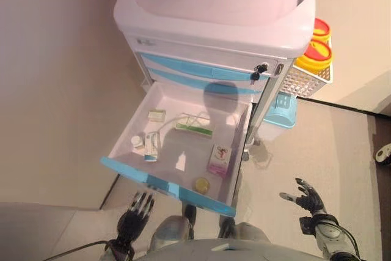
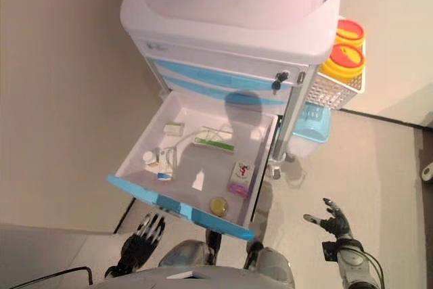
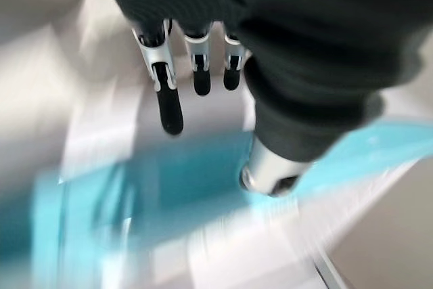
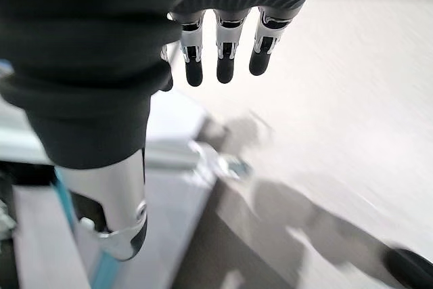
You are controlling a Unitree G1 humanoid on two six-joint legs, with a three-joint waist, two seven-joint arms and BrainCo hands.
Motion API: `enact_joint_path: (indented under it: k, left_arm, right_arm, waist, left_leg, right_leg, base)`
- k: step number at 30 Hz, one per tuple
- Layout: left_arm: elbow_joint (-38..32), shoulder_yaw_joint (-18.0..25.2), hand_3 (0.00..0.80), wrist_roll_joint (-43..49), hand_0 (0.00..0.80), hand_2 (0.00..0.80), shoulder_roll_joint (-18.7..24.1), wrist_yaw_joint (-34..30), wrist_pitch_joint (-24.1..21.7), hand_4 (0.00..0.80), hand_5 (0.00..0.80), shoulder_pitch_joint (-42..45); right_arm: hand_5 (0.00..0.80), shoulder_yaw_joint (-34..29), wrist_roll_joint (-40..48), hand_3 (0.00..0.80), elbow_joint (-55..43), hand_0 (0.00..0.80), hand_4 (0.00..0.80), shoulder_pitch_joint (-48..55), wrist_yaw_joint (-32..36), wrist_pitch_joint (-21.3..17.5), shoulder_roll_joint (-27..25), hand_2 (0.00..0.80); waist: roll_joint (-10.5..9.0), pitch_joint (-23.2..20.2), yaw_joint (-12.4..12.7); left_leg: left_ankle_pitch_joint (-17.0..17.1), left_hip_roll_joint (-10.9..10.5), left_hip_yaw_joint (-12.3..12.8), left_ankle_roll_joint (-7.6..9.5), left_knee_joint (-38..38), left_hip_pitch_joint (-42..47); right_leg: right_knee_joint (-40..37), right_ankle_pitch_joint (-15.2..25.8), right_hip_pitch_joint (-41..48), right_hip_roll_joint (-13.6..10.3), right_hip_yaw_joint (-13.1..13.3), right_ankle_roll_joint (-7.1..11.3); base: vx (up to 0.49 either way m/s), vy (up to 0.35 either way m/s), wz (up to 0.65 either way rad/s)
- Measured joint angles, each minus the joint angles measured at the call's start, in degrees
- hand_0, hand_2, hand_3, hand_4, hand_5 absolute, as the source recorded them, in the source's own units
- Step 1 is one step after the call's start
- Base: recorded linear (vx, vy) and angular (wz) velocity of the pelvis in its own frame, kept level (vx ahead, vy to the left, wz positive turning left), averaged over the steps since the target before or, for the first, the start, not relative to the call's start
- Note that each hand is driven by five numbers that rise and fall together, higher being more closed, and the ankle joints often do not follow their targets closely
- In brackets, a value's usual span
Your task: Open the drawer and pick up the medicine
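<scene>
The white cart's lowest drawer is pulled out, its blue front nearest me. Inside lie a pink-and-white medicine box, a green-striped box, a small pale box, a white bottle with a blister pack and a round yellow tin. My left hand hangs open just below the drawer's front, holding nothing; it also shows in the left wrist view. My right hand is open and empty over the floor, right of the drawer; it also shows in the right wrist view.
The cart has two shut blue-fronted drawers above the open one, with a key at the lock. A white wire basket with yellow, red-lidded tubs hangs on its right side. A beige wall stands at the left.
</scene>
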Motion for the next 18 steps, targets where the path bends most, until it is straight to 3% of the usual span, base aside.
enact_joint_path:
  k: [4,7,9,14,18]
  left_arm:
    - [-0.2,-3.6,0.000,20.6,0.000,0.000,2.4,15.2,-8.5,0.000,0.000,3.0]
    - [-0.3,-11.1,0.000,38.4,0.000,0.000,5.1,23.3,-10.5,0.000,0.000,4.5]
    - [-0.3,-15.1,0.000,46.1,0.000,0.000,6.1,25.0,-10.0,0.000,0.000,4.6]
    - [-0.1,-15.8,0.000,51.1,0.000,0.000,6.0,24.7,-8.5,0.000,0.000,2.1]
    - [0.3,-15.6,0.000,50.9,0.000,0.000,6.0,24.1,-7.3,0.000,0.000,0.8]
  right_arm:
    - [0.000,-0.2,-4.4,0.000,-15.0,0.000,0.000,1.6,-7.5,1.0,-3.3,0.000]
    - [0.000,-0.2,-9.1,0.000,-27.0,0.000,0.000,1.4,-10.3,1.4,-6.4,0.000]
    - [0.000,0.2,-14.1,0.000,-32.6,0.000,0.000,-0.8,-10.7,1.3,-8.8,0.000]
    - [0.000,1.8,-23.4,0.000,-40.4,0.000,0.000,-6.9,-10.6,-0.2,-13.7,0.000]
    - [0.000,7.7,-31.6,0.000,-46.9,0.000,0.000,-10.3,-7.0,-4.2,-18.5,0.000]
  waist:
    - [-0.66,-0.3,-1.1]
    - [-1.63,-0.6,-2.3]
    - [-1.96,-1.1,-3.0]
    - [-1.84,-1.7,-3.9]
    - [-1.49,-2.0,-3.2]
  left_leg:
    - [0.2,-0.1,0.5,0.32,-0.6,0.8]
    - [0.0,-0.1,1.4,0.56,-0.8,1.2]
    - [0.2,0.0,2.3,0.86,-1.7,1.5]
    - [0.6,0.1,3.5,1.89,-3.0,1.9]
    - [0.8,0.0,3.3,2.33,-3.8,1.8]
  right_leg:
    - [0.2,0.0,-0.2,0.0,0.9,0.06]
    - [0.2,0.2,-0.5,0.5,3.1,0.21]
    - [0.0,0.7,-1.2,0.8,4.8,0.31]
    - [-2.3,2.6,-0.6,1.1,6.3,0.96]
    - [-4.2,3.5,0.2,1.1,6.0,1.42]
  base:
    - [-0.002,0.082,-0.08]
    - [-0.023,0.094,-0.16]
    - [-0.033,0.080,-0.30]
    - [-0.034,0.022,-0.18]
    - [-0.045,-0.027,0.04]
